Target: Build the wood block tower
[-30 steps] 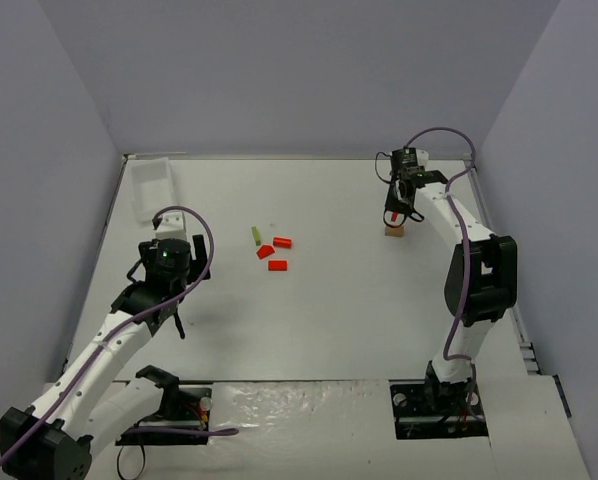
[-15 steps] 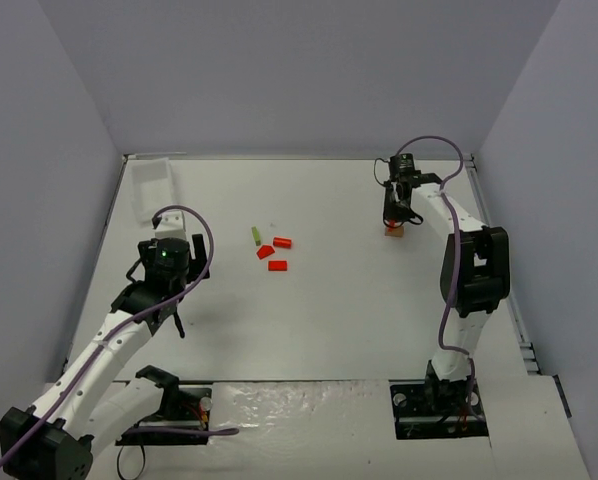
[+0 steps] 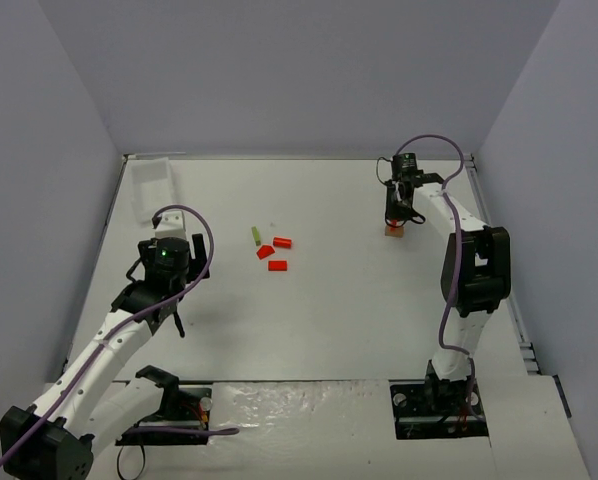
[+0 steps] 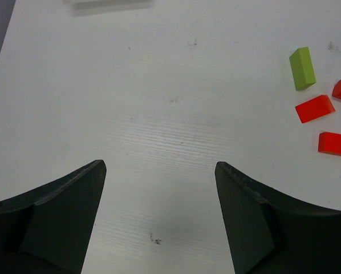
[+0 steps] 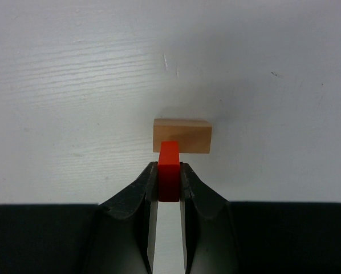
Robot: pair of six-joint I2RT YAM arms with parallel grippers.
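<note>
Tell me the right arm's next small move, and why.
Probably ease the right end effector straight down until the red block seats on the tan block, then open. It is shut on the red block, lined up over the tan block. The pictures cannot confirm contact between them.

Tan block [image 5: 182,136] stood alone, bare table [image 5: 73,85] all round; only the right gripper [image 5: 169,166], clamping a red block [image 5: 169,153], crowded its 6 o'clock. Left gripper [image 4: 159,165], jaws wide, faced open surface; green stick [image 4: 302,68] and three red pieces [image 4: 315,108] lay at 2 o'clock.
</note>
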